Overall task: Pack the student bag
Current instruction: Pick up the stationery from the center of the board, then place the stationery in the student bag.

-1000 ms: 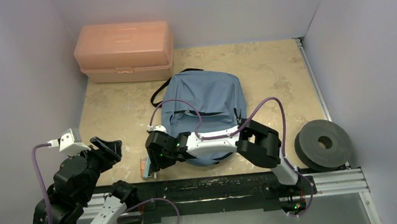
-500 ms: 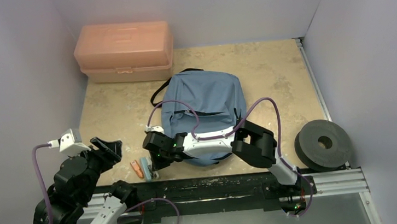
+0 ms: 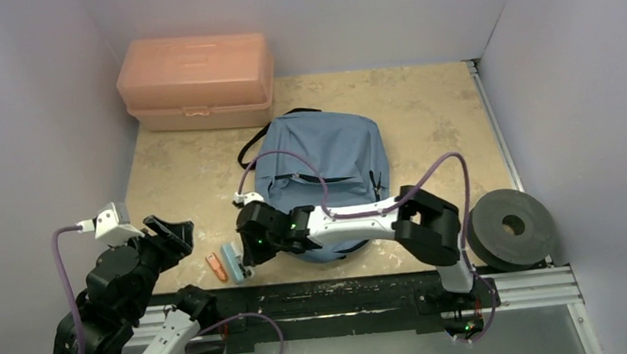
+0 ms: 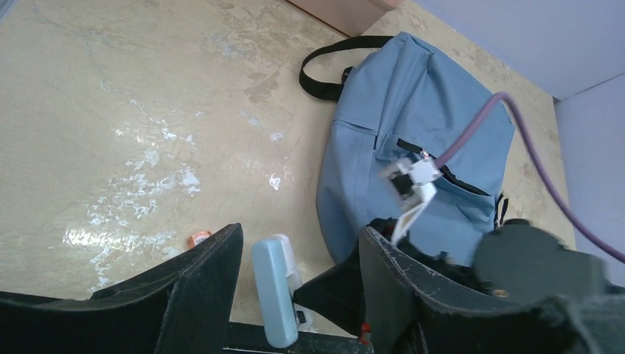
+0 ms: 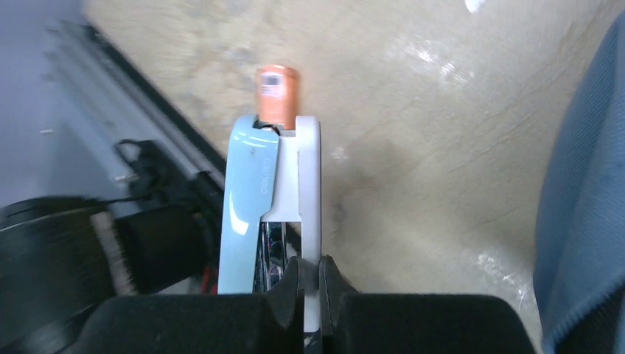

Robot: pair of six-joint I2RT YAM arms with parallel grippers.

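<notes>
The dusty-blue student bag [image 3: 325, 154] lies flat mid-table, black strap at its far left; it also shows in the left wrist view [image 4: 413, 147] and at the right edge of the right wrist view [image 5: 589, 184]. My right gripper [image 3: 247, 257] is shut on the white base of a light-blue and white stapler [image 3: 231, 261] near the table's front edge, left of the bag. In the right wrist view the gripper [image 5: 310, 276] pinches the stapler [image 5: 273, 177]. A small orange item [image 3: 214, 266] lies just past the stapler. My left gripper [image 3: 172, 236] is open and empty, above the front left.
A salmon-pink plastic box [image 3: 197, 80] stands at the back left against the wall. A dark grey disc [image 3: 510, 227] sits at the front right by the rail. The black rail [image 3: 347, 295] runs along the front edge. Walls enclose the left, back and right sides.
My right wrist has risen slightly, still gripping the stapler. The orange item still shows beside it. The left arm is still.
</notes>
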